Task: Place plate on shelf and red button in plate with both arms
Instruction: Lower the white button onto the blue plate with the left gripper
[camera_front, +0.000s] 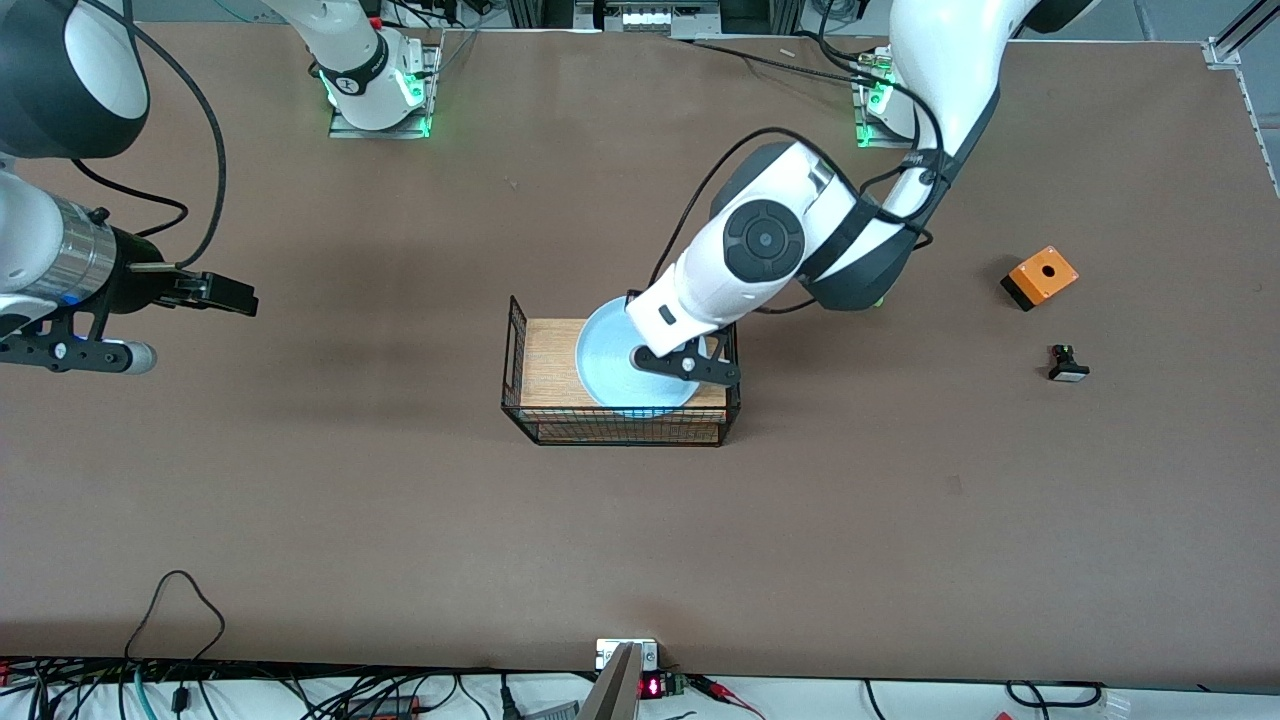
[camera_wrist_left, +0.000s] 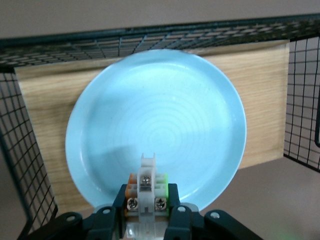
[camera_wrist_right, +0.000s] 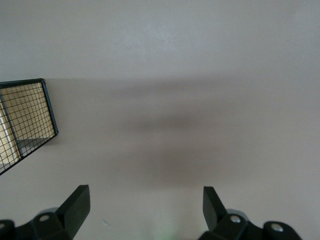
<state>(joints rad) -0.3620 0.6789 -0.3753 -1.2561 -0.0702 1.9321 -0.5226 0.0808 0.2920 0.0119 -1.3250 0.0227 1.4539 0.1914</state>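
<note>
The pale blue plate (camera_front: 606, 362) (camera_wrist_left: 160, 120) lies flat on the wooden top of a black wire rack (camera_front: 516, 345) in the middle of the table. My left gripper (camera_front: 690, 368) (camera_wrist_left: 146, 199) hangs over the plate's rim at the left arm's end of the rack. It is shut on a small whitish switch body with screws and orange and green bits, the red button (camera_wrist_left: 146, 177); its red cap is hidden. My right gripper (camera_front: 232, 296) (camera_wrist_right: 145, 202) waits open over bare table at the right arm's end, holding nothing.
An orange box (camera_front: 1040, 276) with a black hole and a black button with a white face (camera_front: 1067, 364) sit toward the left arm's end of the table. The rack's wire wall (camera_wrist_right: 27, 117) shows in the right wrist view. Cables run along the table's near edge.
</note>
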